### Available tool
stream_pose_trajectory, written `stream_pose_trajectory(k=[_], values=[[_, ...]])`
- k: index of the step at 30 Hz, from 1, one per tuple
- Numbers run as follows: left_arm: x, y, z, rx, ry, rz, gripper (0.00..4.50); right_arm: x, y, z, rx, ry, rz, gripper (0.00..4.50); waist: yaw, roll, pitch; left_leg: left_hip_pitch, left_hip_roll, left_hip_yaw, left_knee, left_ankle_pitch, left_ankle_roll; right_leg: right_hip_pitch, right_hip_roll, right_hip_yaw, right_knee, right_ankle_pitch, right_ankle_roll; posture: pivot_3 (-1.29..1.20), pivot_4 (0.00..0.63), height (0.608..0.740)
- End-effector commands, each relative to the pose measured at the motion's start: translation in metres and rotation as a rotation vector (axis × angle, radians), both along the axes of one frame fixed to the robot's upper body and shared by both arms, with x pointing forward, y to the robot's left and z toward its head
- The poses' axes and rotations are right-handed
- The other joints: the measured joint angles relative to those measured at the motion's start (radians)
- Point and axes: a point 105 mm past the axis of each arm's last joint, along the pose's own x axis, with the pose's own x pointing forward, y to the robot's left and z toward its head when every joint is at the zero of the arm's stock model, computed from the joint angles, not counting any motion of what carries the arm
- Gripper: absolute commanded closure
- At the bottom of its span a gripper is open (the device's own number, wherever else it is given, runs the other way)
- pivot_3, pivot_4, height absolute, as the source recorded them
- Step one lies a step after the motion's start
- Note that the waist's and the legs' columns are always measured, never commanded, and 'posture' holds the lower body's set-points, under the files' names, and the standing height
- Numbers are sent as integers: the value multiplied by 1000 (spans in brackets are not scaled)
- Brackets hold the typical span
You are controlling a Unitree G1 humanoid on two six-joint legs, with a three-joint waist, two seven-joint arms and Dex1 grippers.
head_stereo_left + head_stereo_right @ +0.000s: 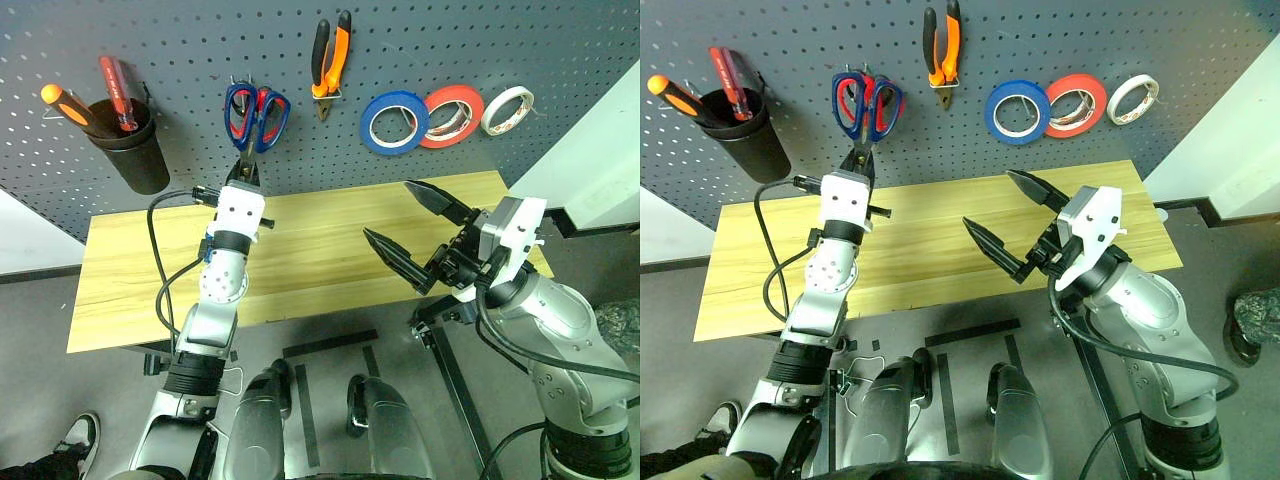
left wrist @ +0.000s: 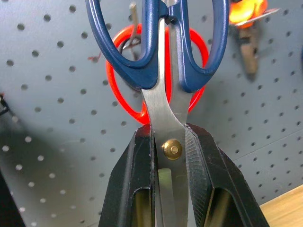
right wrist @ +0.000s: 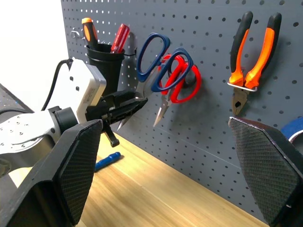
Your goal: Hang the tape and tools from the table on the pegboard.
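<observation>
My left gripper (image 1: 243, 172) is shut on the blades of the dark blue-handled scissors (image 3: 152, 51) and holds them handles-up against the grey pegboard (image 1: 170, 40). Their loops overlap the red-handled scissors (image 2: 120, 90) hanging there; I cannot tell whether a hook passes through a loop. The orange-and-black pliers (image 1: 330, 55) and the blue tape (image 1: 394, 98) hang on the pegboard. A small blue-handled screwdriver (image 3: 108, 161) lies on the table (image 1: 330, 230) near the left arm. My right gripper (image 1: 390, 210) stands open and empty over the table's right part.
A red-orange tape roll (image 1: 455, 91) and a white roll (image 1: 490, 118) hang right of the blue tape. A black cup (image 1: 135, 150) at the pegboard's left holds an orange and a red screwdriver. A white wall panel (image 1: 600, 150) stands at the right.
</observation>
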Motion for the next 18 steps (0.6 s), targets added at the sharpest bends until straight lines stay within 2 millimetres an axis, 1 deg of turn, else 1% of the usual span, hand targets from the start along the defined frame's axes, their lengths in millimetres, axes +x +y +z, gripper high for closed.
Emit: stream_pose_trajectory(k=[1, 8, 14, 18], values=[[-4, 1, 18, -12, -74, -2, 3932, -3, -1, 5, 2, -22, -2, 0, 0, 0, 0, 0, 0, 0, 1, 0, 1, 0, 0, 0, 0, 0, 0, 8, 254, 717], [0, 8, 14, -12, -58, 26, 3932, -2, -3, 6, 0, -19, -9, 0, 0, 0, 0, -1, 0, -1, 4, -2, 2, 1, 0, 0, 1, 0, 0, 5, 259, 717], [4, 9, 15, -19, -60, 39, 3932, -2, -3, 5, -4, -13, -15, 0, 0, 0, 0, -1, 1, -1, 4, -2, 2, 1, 0, 0, 1, 0, 0, 2, 262, 717], [7, 11, 10, -30, -40, 47, 3932, -2, -4, 5, -5, -11, -18, 0, 0, 0, 0, -1, 0, -1, 4, -2, 2, 1, 0, 0, 1, 0, 0, 0, 265, 717]])
